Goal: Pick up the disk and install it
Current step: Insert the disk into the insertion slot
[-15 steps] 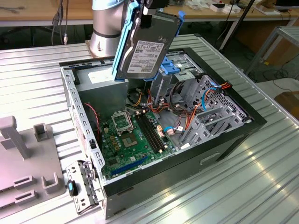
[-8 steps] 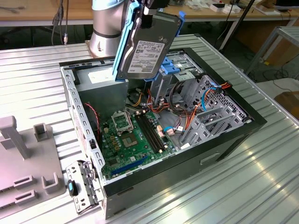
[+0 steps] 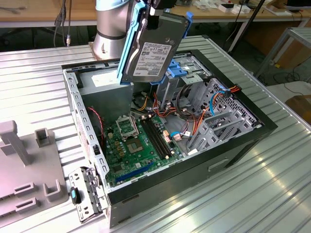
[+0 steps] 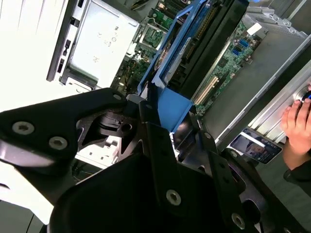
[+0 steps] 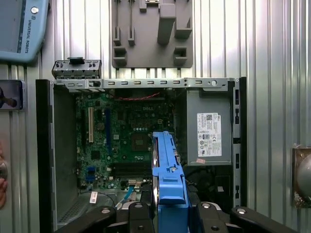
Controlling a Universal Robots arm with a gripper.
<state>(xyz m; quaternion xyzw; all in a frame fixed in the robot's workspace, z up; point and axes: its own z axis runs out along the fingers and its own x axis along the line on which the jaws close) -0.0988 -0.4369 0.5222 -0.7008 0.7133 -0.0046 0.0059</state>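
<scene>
In the exterior view, the end effector (image 3: 163, 7) is clamped on the upper edge of the disk (image 3: 154, 51). The disk hangs tilted above the open computer case (image 3: 74, 114), over the end that holds the power supply box (image 3: 102, 87), and is clear of the case walls. Its white label faces the camera, and blue rails run along its long sides. The case lies on the ribbed metal worktop (image 3: 252, 194) with its motherboard (image 3: 136, 145) exposed. A grey fixture (image 3: 24, 165) sits on the worktop beside the case, at the exterior view's left.

In the second wrist view, black fingers (image 4: 158, 150) press on either side of the disk's blue rail (image 4: 172, 104). A person's hand (image 4: 296, 121) is outside the case wall, near a phone (image 4: 255, 145).

In the first wrist view, the disk is seen edge-on between the fingers. It is over the case interior, between the motherboard and the power supply box.
</scene>
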